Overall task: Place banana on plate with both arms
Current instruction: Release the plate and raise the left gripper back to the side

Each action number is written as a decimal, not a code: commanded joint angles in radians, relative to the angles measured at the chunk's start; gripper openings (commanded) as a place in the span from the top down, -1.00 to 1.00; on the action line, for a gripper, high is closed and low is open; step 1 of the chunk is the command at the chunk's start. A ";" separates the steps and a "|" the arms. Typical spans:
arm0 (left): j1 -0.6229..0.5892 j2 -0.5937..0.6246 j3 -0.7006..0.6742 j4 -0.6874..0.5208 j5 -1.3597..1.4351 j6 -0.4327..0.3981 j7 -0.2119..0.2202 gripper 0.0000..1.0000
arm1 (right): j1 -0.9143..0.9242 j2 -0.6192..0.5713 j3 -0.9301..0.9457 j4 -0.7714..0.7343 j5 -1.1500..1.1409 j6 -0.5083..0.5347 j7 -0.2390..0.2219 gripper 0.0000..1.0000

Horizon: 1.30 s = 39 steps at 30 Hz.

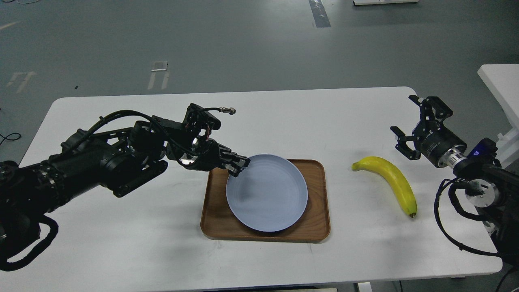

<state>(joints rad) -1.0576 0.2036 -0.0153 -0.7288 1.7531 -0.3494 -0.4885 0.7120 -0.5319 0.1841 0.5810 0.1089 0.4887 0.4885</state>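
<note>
While the plate rests tilted in the wooden tray at the near middle of the white table, the banana lies to its right, apart. The left gripper pinches the plate's far-left rim. Farther right, the right gripper hovers spread wide beside the banana.
</note>
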 commanded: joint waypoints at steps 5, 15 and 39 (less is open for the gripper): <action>0.001 -0.036 0.002 0.048 -0.010 -0.013 0.000 1.00 | -0.002 0.000 0.000 0.000 -0.002 0.000 0.000 -1.00; 0.004 -0.052 -0.003 0.048 -0.081 -0.011 0.000 -0.82 | -0.002 0.000 0.000 0.000 -0.002 0.000 0.000 -1.00; 0.312 0.327 -0.329 0.043 -1.578 -0.139 0.000 -0.96 | 0.010 -0.062 -0.017 0.003 -0.142 0.000 0.000 -1.00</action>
<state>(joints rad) -0.8548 0.5026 -0.2068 -0.6950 0.2013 -0.4843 -0.4886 0.7096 -0.5593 0.1679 0.5826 0.0778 0.4887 0.4889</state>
